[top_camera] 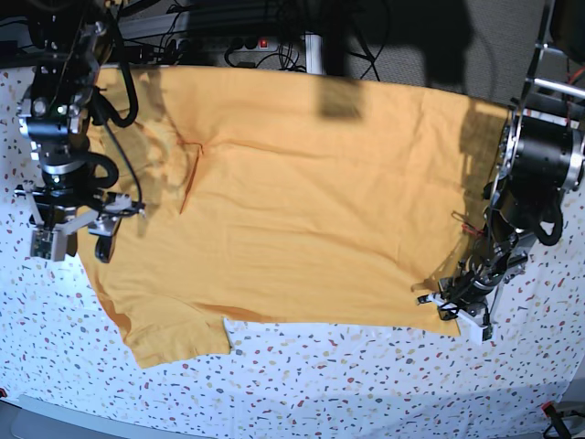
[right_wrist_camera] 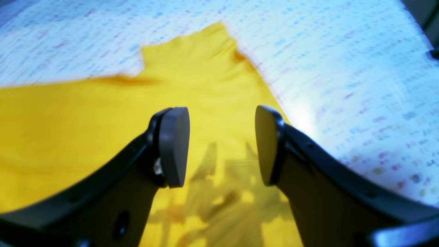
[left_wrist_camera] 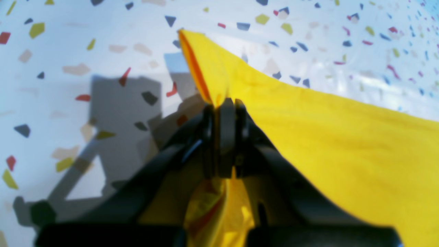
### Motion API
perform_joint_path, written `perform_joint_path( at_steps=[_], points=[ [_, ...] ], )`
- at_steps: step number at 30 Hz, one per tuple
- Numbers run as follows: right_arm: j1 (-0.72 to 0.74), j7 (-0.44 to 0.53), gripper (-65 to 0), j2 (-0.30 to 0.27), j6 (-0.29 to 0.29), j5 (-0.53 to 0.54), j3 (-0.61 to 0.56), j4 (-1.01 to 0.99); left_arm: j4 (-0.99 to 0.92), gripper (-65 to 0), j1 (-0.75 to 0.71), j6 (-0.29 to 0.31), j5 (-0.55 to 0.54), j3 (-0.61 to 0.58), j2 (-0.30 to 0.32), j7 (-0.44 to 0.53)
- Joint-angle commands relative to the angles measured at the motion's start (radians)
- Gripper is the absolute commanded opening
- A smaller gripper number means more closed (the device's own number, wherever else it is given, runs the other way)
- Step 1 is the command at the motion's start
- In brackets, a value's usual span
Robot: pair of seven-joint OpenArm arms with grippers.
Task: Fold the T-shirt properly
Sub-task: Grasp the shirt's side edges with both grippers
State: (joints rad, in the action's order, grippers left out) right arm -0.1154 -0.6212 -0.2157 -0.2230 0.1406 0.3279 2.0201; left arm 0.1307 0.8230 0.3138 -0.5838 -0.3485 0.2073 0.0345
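The left hand (left_wrist_camera: 224, 106) is pinched tight on a corner of the T-shirt (top_camera: 302, 201). The right hand (right_wrist_camera: 222, 145) hangs wide open and holds nothing, just above the other end, and the shirt lies on the table between them.

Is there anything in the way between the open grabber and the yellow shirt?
Nothing visible. The right tool hangs open straight above the T-shirt, with only its own shadow on the cloth under it. The left tool is already shut on the shirt's edge, above the tablecloth.

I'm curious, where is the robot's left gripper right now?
In the base view, the left gripper sits low on the right, shut on the T-shirt corner.
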Motion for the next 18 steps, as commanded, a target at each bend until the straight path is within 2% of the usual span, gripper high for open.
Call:
perform_joint_path(
  at_steps=[1, 4, 6, 9, 15, 18],
  points=[
    [0.041, 0.031, -35.3, -0.013, -0.029, -0.008, 0.005, -0.012, 0.013, -65.0, 0.041, 0.001, -0.008, 0.002, 0.010, 0.035],
    [0.132, 0.039, -35.3, -0.018, -0.122, -0.010, 0.005, -0.150, 0.013, -65.0, 0.041, 0.001, -0.008, 0.002, 0.009, 0.035],
    [0.210, 0.046, -35.3, -0.018, -0.155, -0.010, 0.005, -0.281, 0.013, -65.0, 0.042, 0.001, -0.008, 0.002, 0.009, 0.035],
    [0.353, 0.055, -35.3, -0.035, -0.166, -0.010, 0.005, -0.511, 0.013, -65.0, 0.041, 0.001, -0.008, 0.002, 0.009, 0.034],
    [0.663, 0.061, -35.3, -0.105, -0.166, -0.011, 0.005, -1.000, 0.013, -65.0, 0.041, 0.002, -0.008, 0.002, 0.009, 0.035],
    [0.787, 0.094, -35.3, -0.134, -0.175, -0.059, 0.005, -1.216, 0.013, -65.0, 0.041, 0.002, -0.008, 0.002, 0.009, 0.035]
  ],
)
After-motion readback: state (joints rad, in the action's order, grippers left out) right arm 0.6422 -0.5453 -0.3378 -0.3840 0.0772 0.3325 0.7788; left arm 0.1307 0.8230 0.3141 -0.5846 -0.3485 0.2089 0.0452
